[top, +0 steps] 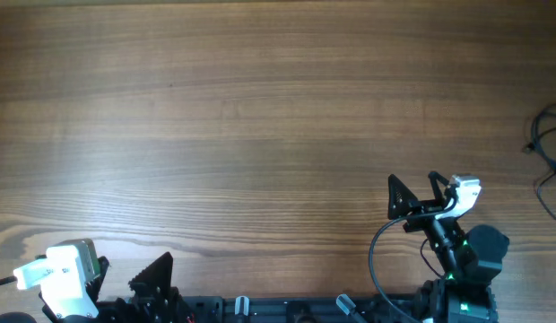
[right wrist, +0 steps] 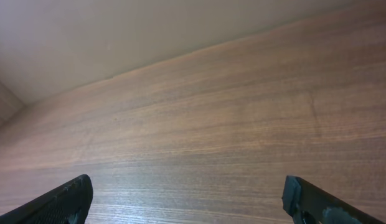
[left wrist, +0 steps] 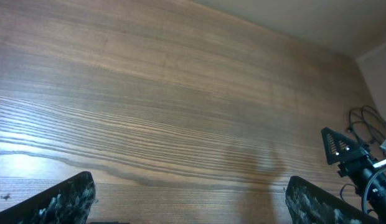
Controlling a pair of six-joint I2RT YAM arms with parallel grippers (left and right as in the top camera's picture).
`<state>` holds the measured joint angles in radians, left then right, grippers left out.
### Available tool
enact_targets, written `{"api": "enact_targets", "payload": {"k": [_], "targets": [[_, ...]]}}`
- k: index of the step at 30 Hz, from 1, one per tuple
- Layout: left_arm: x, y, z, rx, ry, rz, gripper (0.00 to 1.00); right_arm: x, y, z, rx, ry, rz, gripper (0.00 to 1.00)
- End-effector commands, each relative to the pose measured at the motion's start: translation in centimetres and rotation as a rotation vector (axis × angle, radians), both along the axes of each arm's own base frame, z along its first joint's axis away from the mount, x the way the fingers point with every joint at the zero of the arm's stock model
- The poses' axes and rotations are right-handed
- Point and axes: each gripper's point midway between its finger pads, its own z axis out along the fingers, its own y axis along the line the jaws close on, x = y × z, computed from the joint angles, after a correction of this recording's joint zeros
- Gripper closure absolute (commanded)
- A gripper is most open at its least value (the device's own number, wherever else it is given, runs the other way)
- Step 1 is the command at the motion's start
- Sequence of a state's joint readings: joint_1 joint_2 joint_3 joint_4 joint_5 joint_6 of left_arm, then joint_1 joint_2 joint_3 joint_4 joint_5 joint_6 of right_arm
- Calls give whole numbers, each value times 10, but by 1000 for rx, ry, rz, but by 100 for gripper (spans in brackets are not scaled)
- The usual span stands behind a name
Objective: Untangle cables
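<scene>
The cables (top: 547, 144) lay looped at the table (top: 260, 108) edge; the left pincer (left wrist: 190, 180) and right pincer (right wrist: 187, 182) stood wide, empty.

The wooden counter (left wrist: 180, 93) fills the view. The left hand (left wrist: 190, 200) shows its fingers (left wrist: 65, 199) spread wide at the lower edge, holding nothing. At far right, the right arm (left wrist: 355, 163) stands near the looped cables (left wrist: 366, 121).
</scene>
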<state>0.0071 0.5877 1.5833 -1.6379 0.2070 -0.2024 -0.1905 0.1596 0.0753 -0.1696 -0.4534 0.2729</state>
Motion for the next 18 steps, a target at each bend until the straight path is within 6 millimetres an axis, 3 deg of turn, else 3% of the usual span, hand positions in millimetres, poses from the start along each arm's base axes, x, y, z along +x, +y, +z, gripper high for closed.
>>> {"api": "enact_targets", "payload": {"k": [1, 6, 12, 18], "targets": [[-2, -1, 2, 12, -17, -15, 0, 2, -2, -1, 14, 11, -17, 0], [-2, -1, 2, 12, -16, -16, 0, 0, 1, 7, 7, -27, -5, 0], [-1, -1, 3, 12, -20, -16, 0, -11, 30, 37, -7, -167, 118, 0], [-1, -1, 3, 12, -19, -16, 0, -12, 31, 35, -6, -161, 122, 0]]}}
